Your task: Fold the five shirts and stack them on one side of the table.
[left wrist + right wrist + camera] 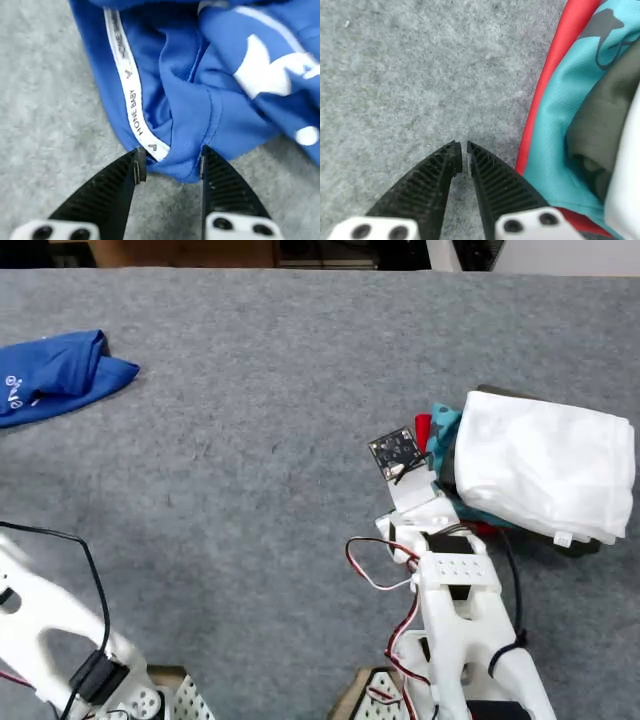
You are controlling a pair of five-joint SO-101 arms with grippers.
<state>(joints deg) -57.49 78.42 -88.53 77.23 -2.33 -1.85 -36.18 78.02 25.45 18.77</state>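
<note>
High view: grey felt surface carries everything.

Stack: sits just beside the right hand, off to one side of its fingertips. White shirt on top, folded into a block. Under it a dark shirt, then a teal shirt, with a red shirt edging out at the bottom. Four layers counted.

Blue shirt: well apart from the right hand and the stack. It lies bunched and rumpled, not folded. Left wrist view puts it directly ahead of the left hand, its hem lying between the two fingers.

Left hand: fingers spread, one on each side of the hem, not pinched on the cloth. Released.

Right hand: fingers drawn nearly together over bare felt, nothing between them. Clenched and empty.

Progress, as judged: four of five shirts look folded and stacked. The blue one is left: take hold, flatten, fold, carry to the stack.
</note>
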